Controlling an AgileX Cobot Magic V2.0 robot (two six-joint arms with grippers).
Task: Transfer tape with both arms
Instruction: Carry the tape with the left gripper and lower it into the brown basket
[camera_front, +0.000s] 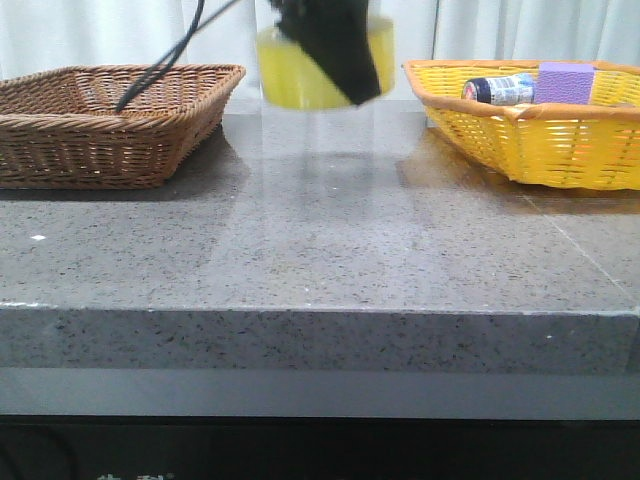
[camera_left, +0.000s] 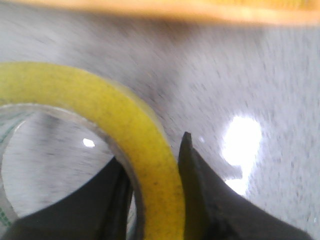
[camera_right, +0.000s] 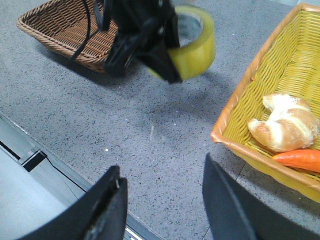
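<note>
The yellow tape roll (camera_front: 290, 75) hangs in the air above the back middle of the table, between the two baskets. My left gripper (camera_front: 340, 55) is shut on its wall. In the left wrist view the tape (camera_left: 130, 130) sits between the two black fingers (camera_left: 200, 185), one inside the ring and one outside. The right wrist view shows the tape (camera_right: 197, 42) held by the left gripper (camera_right: 150, 47) above the grey table. My right gripper (camera_right: 162, 175) is open and empty, well apart from the tape, near the table's front edge. It does not show in the front view.
A brown wicker basket (camera_front: 110, 120) stands at the back left. A yellow basket (camera_front: 540, 130) at the back right holds a dark bottle (camera_front: 498, 90) and a purple block (camera_front: 566, 82); the right wrist view shows bread (camera_right: 285, 122) and a carrot (camera_right: 300, 160) in it.
</note>
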